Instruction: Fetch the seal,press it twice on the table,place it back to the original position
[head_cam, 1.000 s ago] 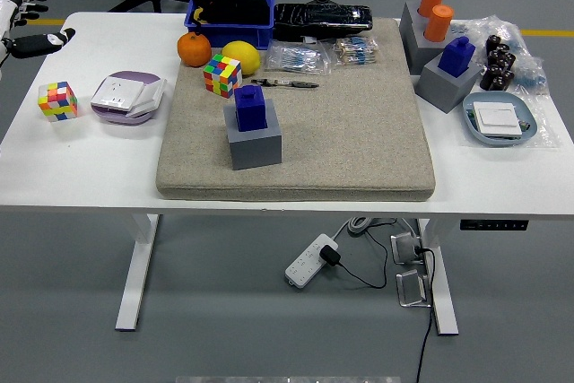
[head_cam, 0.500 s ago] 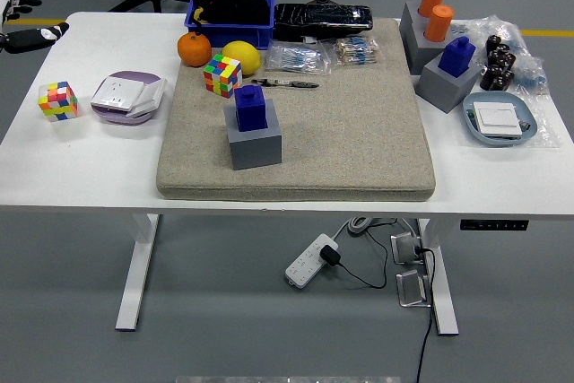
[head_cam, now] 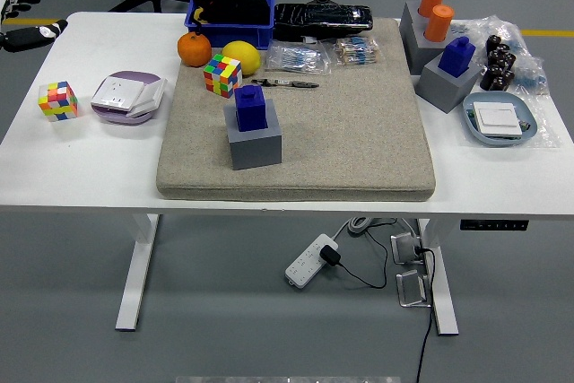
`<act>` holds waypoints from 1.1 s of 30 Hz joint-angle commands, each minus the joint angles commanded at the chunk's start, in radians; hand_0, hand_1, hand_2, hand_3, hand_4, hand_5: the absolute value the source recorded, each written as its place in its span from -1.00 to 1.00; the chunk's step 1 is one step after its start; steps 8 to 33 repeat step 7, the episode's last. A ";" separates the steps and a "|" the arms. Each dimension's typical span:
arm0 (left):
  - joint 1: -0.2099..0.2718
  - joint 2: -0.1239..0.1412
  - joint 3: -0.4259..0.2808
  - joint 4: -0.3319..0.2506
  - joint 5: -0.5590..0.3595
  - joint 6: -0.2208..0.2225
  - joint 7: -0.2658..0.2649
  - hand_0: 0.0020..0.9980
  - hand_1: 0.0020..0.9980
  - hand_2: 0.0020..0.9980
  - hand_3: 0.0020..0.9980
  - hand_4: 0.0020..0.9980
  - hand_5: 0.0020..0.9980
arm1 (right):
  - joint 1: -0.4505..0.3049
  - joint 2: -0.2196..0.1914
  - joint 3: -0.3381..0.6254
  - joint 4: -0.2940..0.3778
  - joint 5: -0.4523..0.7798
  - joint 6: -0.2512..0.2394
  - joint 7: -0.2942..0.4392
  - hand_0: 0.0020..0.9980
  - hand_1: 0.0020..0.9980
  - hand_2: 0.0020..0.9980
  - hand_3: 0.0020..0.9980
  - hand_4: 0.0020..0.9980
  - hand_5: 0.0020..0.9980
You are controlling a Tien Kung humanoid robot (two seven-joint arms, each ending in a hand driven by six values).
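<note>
A blue seal (head_cam: 250, 107) stands upright in a grey block holder (head_cam: 255, 144) on the beige felt mat (head_cam: 359, 141), left of the mat's middle. A second blue seal (head_cam: 458, 54) sits in another grey holder (head_cam: 446, 84) at the mat's right edge. My left hand (head_cam: 20, 15) hovers off the table's far left corner, fingers spread and holding nothing, far from both seals. My right hand does not show.
Two Rubik's cubes (head_cam: 57, 100) (head_cam: 221, 74), a purple tray with a white socket (head_cam: 126, 96), an orange (head_cam: 194, 49), a lemon (head_cam: 240, 57) and a blue bin (head_cam: 230, 8) crowd the left and back. Orange cylinders (head_cam: 435, 8) and a blue dish (head_cam: 499, 120) stand right.
My left hand has drawn back a little toward the left edge and upward. Nothing on the table has moved.
</note>
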 joint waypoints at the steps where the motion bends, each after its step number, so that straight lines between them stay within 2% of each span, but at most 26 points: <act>1: 0.000 0.000 0.001 0.001 0.000 0.000 0.001 0.69 0.65 0.61 0.72 0.59 -0.51 | 0.000 0.000 -0.001 0.000 0.000 0.000 0.000 0.68 0.48 0.40 0.44 0.51 0.04; 33: -0.001 0.000 -0.002 0.000 0.002 0.000 0.000 0.69 0.65 0.61 0.72 0.59 -0.51 | 0.004 -0.002 -0.008 0.001 0.004 0.000 0.001 0.68 0.48 0.40 0.44 0.51 0.04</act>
